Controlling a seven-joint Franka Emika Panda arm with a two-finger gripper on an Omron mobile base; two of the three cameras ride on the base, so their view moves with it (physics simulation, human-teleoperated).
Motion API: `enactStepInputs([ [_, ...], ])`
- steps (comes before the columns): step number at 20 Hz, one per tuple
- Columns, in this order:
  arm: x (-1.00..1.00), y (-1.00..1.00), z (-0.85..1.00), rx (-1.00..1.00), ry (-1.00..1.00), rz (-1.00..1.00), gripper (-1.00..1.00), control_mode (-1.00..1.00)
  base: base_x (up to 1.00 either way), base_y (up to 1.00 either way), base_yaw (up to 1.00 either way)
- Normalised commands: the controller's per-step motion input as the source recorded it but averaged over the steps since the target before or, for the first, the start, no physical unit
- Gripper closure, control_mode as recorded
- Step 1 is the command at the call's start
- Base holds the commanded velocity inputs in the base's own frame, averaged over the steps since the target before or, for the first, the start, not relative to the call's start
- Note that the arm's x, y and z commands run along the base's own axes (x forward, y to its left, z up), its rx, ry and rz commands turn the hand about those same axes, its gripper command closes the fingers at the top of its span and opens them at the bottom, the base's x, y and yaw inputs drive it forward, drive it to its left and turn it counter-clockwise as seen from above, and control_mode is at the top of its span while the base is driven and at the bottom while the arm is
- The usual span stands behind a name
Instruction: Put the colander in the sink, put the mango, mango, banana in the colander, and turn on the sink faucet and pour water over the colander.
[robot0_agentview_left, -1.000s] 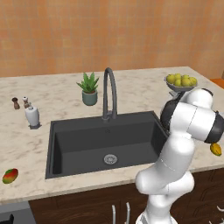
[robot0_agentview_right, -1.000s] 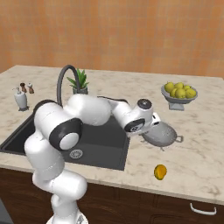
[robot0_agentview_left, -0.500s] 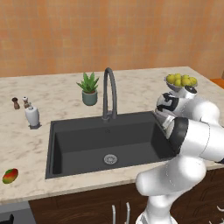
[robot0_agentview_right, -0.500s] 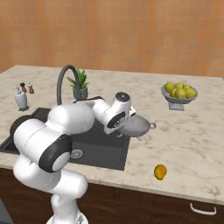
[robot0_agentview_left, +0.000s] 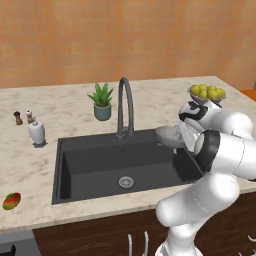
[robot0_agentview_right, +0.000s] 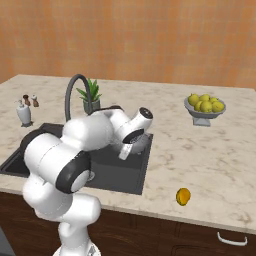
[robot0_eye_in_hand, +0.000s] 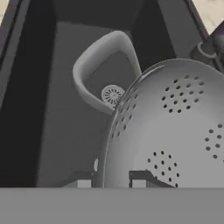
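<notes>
Gripper (robot0_eye_in_hand: 108, 178) clamped on colander (robot0_eye_in_hand: 170, 131) rim, arm bent, holding it tilted above the sink (robot0_agentview_left: 100, 165); both hold nothing.

The sink (robot0_agentview_left: 90, 165) basin lies open across the centre of the left base view, bare down to its drain (robot0_agentview_left: 126, 181). The sink faucet (robot0_agentview_left: 125, 107) arches over the back rim, blocking the middle rear. At the right rim the colander (robot0_agentview_left: 169, 136) hangs over the basin's right end in the gripper (robot0_eye_in_hand: 113, 179), crowding that corner. The potted plant (robot0_agentview_left: 102, 101) guards the counter behind.
</notes>
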Motion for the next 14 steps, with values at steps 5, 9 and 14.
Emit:
enactStepInputs([
  [5, 0.05, 0.6, -0.2, -0.05, -0.04, 0.74, 1.0, -1.0, 0.0, 0.0, 0.0],
  [9, -0.03, 0.61, -0.42, -0.07, -0.14, 0.62, 1.0, -1.0, 0.0, 0.0, 0.0],
  [14, -0.02, 0.41, -0.54, -0.02, -0.21, 0.56, 1.0, -1.0, 0.0, 0.0, 0.0],
])
